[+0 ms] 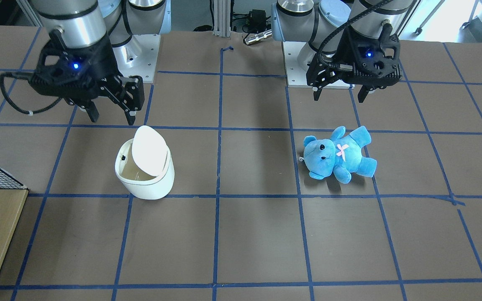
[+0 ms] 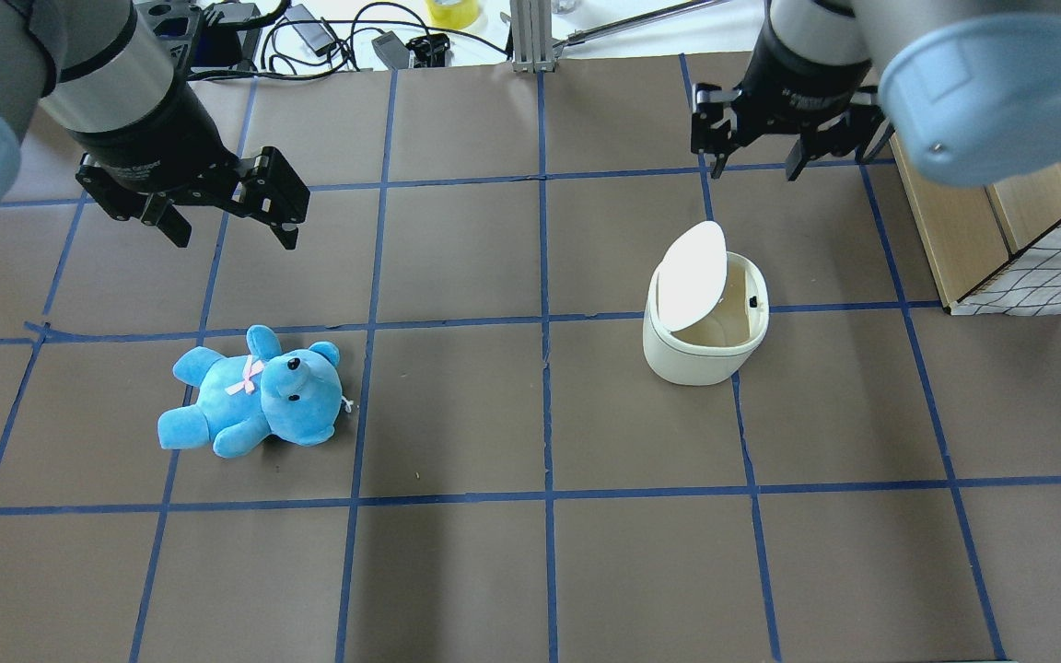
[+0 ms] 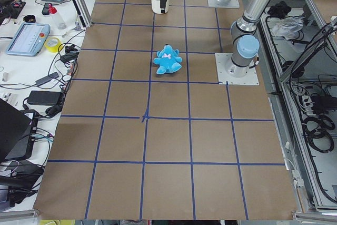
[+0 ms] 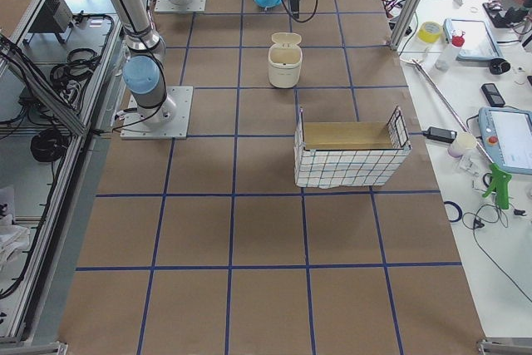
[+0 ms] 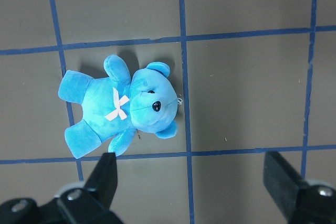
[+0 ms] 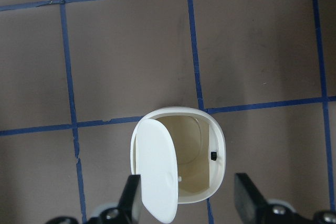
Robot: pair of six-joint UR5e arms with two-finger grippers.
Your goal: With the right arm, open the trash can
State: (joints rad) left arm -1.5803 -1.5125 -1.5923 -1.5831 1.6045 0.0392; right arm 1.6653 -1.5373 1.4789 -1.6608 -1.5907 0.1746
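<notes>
Lid (image 1: pixel 149 149) tipped up on the can (image 1: pixel 151 186), the right gripper (image 1: pixel 113 119) hangs above, fingers (image 1: pixel 133 98) spread and empty. The sound move: retreat upward without brushing the lid.

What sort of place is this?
Most likely a robotics lab cell: a table taped into a blue grid, the left arm and right arm bolted onto it, and a side bench holding a teach pendant.

Tabletop (image 2: pixel 540 552), contents by position:
- Trash can (image 2: pixel 705 341): robot's right half.
- Teddy bear (image 2: pixel 254 405): left half, well apart from the trash can.
- Basket (image 4: pixel 349 155): right end, beyond the trash can.
- Right end effector (image 2: pixel 755 171): above the trash can.
- Left end effector (image 2: pixel 236 241): above the teddy bear.
</notes>
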